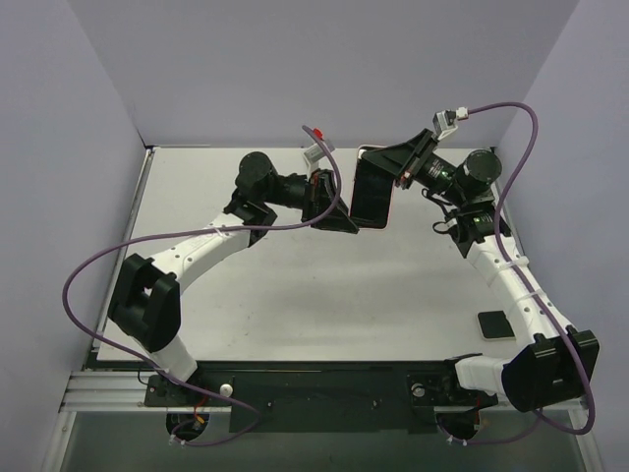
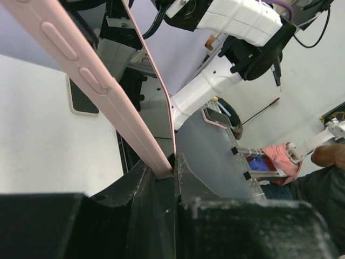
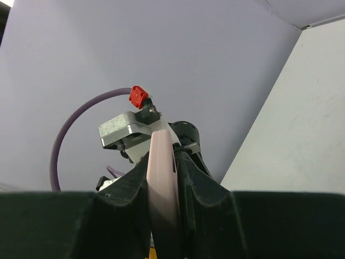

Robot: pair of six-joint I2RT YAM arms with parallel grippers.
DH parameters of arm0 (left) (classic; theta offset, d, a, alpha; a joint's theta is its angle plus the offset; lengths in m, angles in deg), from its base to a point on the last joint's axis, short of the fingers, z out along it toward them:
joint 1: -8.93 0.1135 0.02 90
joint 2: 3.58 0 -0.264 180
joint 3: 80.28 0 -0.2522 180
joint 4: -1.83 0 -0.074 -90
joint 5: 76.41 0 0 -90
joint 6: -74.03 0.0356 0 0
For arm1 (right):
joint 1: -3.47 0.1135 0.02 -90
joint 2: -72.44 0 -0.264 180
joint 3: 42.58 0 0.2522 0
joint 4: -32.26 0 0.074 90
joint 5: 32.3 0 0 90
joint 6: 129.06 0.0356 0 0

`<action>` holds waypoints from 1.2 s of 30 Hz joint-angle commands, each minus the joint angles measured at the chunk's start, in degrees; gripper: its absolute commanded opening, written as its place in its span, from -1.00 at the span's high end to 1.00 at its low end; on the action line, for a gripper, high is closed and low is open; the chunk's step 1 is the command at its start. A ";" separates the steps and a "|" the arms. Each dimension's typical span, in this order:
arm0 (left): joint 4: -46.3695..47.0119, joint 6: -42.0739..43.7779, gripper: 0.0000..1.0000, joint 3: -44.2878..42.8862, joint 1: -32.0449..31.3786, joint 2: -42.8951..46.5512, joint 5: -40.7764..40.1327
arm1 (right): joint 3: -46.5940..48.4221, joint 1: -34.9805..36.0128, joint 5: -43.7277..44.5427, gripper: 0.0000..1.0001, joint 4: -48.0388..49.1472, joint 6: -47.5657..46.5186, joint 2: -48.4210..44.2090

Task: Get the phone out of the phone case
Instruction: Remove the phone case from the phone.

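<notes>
The phone (image 1: pixel 371 193), dark screen facing up, sits in its pink phone case (image 1: pixel 391 202) and is held in the air over the back of the table between both arms. My left gripper (image 1: pixel 342 218) is shut on the case's lower left corner. In the left wrist view the pink case rim (image 2: pixel 102 86) with its side buttons runs down into that gripper (image 2: pixel 173 162), pinched between the jaws. My right gripper (image 1: pixel 395 169) is shut on the case's upper right edge. In the right wrist view the pink case (image 3: pixel 161 178) fills the gap between that gripper's (image 3: pixel 163 162) black fingers.
A small dark rounded slab (image 1: pixel 494 324) with a pale rim lies flat on the white table (image 1: pixel 324 295) beside the right arm; it also shows in the left wrist view as the slab (image 2: pixel 82 101). Grey walls enclose the table on three sides.
</notes>
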 commanded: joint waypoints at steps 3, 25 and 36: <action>0.76 18.68 1.00 -7.15 -0.72 0.72 -1.00 | -4.04 3.97 -3.36 1.00 10.93 19.95 -0.23; -23.29 38.78 1.00 -13.21 -0.81 -2.80 -7.15 | -2.54 6.61 -1.86 1.00 15.69 24.97 -0.66; -28.07 46.10 1.00 -15.76 -1.25 -3.77 -6.01 | -2.90 6.87 -2.04 1.00 16.22 26.73 -0.58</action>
